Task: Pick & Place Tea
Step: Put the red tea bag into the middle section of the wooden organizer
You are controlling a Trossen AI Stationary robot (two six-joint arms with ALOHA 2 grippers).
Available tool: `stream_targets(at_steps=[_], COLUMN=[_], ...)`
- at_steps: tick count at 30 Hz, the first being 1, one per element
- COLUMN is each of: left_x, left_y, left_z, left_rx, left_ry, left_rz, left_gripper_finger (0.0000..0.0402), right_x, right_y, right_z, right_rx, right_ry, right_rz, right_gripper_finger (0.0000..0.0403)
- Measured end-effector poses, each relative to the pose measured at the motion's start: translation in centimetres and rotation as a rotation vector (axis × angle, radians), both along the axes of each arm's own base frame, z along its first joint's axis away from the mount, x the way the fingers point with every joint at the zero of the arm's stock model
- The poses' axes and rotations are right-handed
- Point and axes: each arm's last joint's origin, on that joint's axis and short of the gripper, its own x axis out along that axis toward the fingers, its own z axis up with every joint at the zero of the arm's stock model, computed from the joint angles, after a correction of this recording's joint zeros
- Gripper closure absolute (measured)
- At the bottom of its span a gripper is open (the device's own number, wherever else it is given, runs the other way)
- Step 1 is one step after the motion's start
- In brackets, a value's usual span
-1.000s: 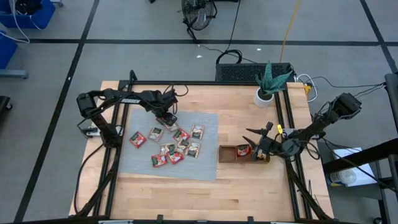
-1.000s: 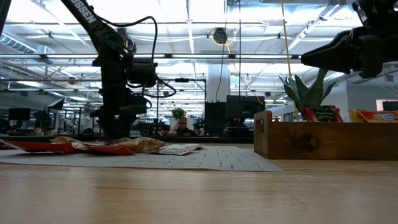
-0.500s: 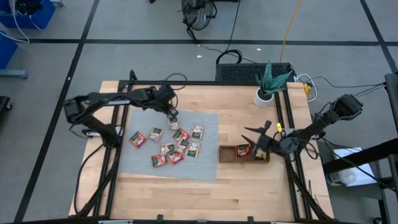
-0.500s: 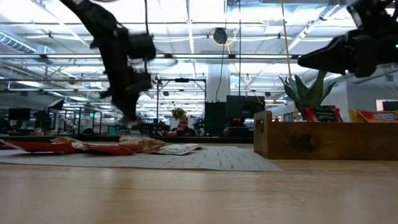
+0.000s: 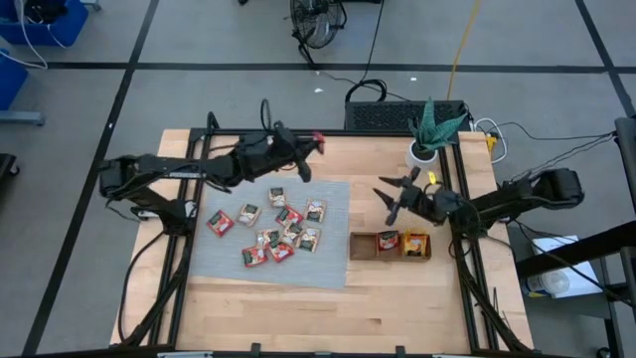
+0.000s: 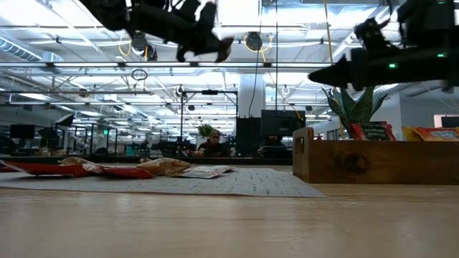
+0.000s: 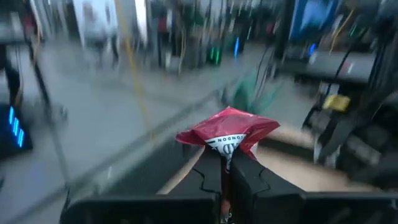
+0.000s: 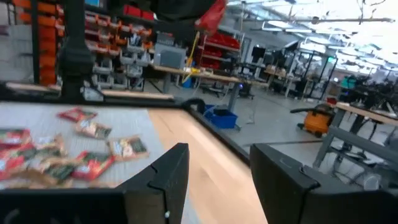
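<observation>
Tea sachet (image 7: 227,132) pinched in left hand (image 5: 312,140), raised above mat (image 5: 333,261); right hand (image 5: 390,199) spread.

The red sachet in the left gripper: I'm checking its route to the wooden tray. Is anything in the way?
The left gripper holds the red sachet high above the mat's far edge. The open right gripper hangs in the air between it and the wooden tray.

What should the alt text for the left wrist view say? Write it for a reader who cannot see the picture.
The left gripper is shut on a red tea sachet, holding it up in the air between its two dark fingers. Behind it the room is blurred, with part of the wooden table below.
</observation>
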Motion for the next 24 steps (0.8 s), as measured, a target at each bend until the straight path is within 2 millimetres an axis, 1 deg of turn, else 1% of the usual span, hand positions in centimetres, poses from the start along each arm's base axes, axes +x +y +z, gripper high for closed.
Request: stream_targets(at_steps=[2, 4, 8, 12, 15, 19, 24], left_x=[0.8, 1.6, 2.9, 3.5, 3.6, 3.7, 3.7], left_y=[-0.1, 0.0, 0.0, -0.3, -0.6, -0.8, -0.8], left_z=[-0.2, -0.9, -2.3, -3.2, -3.3, -3.3, -3.4], left_rx=[0.042, 0.057, 0.074, 0.073, 0.086, 0.096, 0.101], left_ry=[-0.053, -0.085, -0.124, -0.123, -0.112, -0.103, -0.093], left_rz=[-0.016, -0.051, -0.17, -0.218, -0.226, -0.23, -0.23], left_gripper_finger=[0.0391, 0.0393, 0.0393, 0.0393, 0.0394, 0.039, 0.0394], right_x=[1.0, 2.3, 5.4, 8.2, 10.0, 11.6, 12.2], right_y=[-0.7, -1.3, -2.3, -3.3, -3.9, -4.7, -5.2], right_z=[0.4, 0.7, 1.3, 1.2, 1.3, 1.8, 2.6], right_rx=[-0.006, -0.016, -0.078, -0.144, -0.156, -0.176, -0.221], right_ry=[-0.014, -0.013, 0.027, 0.077, 0.078, 0.026, -0.028], right_rz=[0.02, 0.051, 0.069, 0.04, 0.024, 0.001, -0.025], right_gripper_finger=[0.0248, 0.0248, 0.0248, 0.0248, 0.0248, 0.0248, 0.0248])
